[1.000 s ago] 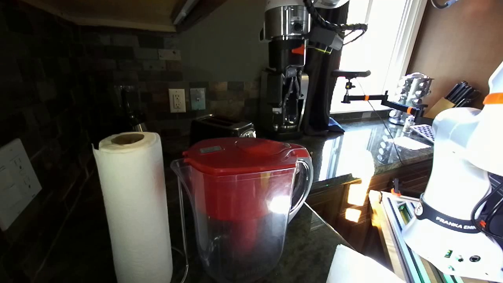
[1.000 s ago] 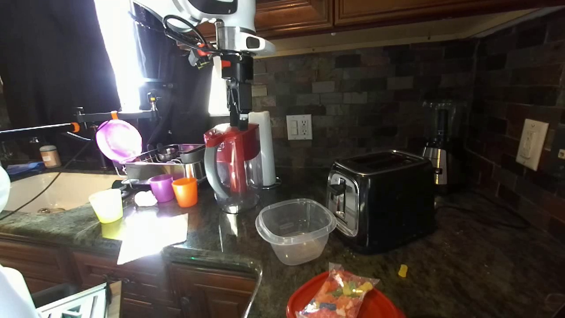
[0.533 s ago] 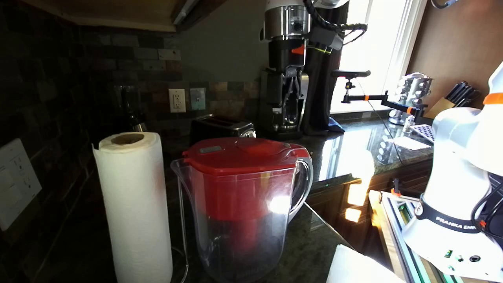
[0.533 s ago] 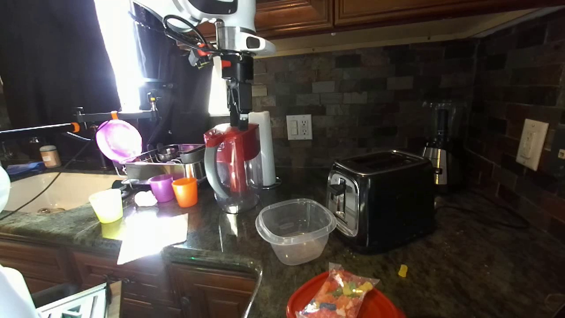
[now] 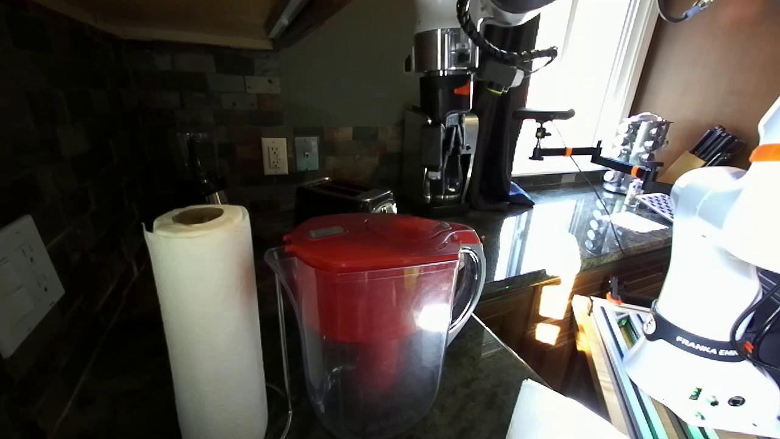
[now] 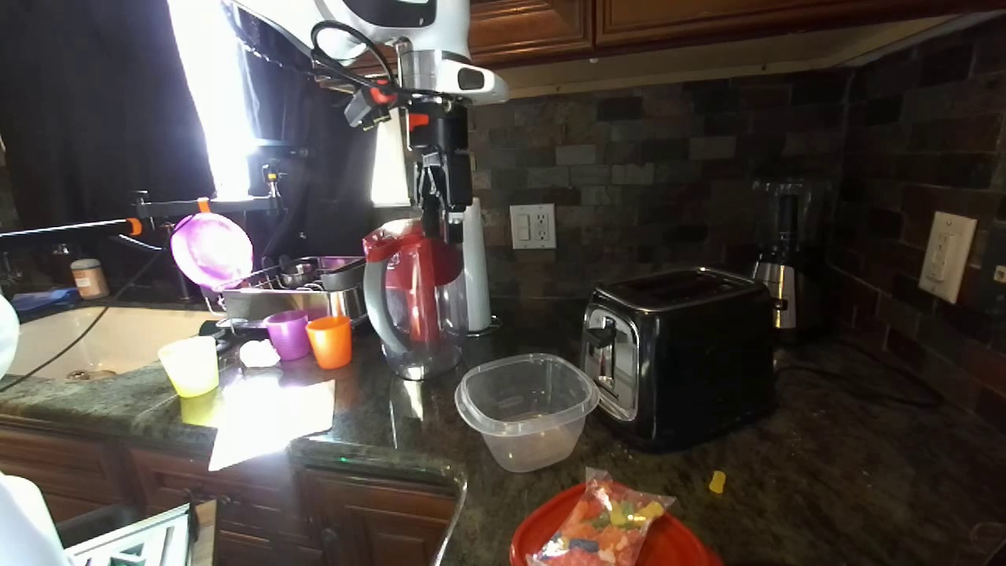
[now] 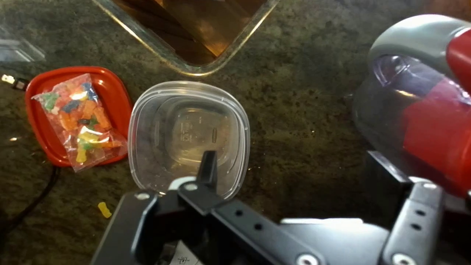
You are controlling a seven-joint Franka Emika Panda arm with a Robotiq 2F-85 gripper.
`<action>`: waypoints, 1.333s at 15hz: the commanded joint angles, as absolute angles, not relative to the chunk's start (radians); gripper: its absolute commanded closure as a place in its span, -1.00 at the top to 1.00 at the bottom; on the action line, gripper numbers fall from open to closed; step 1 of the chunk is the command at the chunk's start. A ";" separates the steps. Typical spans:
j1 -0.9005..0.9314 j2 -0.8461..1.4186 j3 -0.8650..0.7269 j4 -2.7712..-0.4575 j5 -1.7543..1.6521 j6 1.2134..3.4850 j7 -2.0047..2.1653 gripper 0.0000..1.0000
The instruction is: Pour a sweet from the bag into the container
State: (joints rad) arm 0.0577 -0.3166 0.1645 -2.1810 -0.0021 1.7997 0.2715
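Clearance from above: the container (image 7: 189, 132) presents an uncovered mouth, and the bag (image 7: 79, 117) lies exposed on the red lid (image 7: 110, 88). Lateral clearance: bare bench (image 7: 301, 92) separates the container from the pitcher (image 7: 434, 121). Obstructions: 2 tall items — the pitcher and the toaster (image 6: 684, 354) — border the container, the toaster just beside it. Caution: in the wrist view, part of the claw (image 7: 290, 152) overlaps the pitcher; contact cannot be determined.

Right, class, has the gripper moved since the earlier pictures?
Yes. In an exterior view, the gripper has shifted downward and toward the picture's right, judged against the fixed wall outlet.
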 commanded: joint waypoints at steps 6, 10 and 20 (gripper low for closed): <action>0.063 -0.405 0.033 -2.353 -0.053 1.894 -0.194 1.00; 0.058 -0.378 0.005 -2.329 -0.041 1.875 -0.229 1.00; 0.050 -0.395 -0.025 -2.356 -0.063 1.875 -0.294 1.00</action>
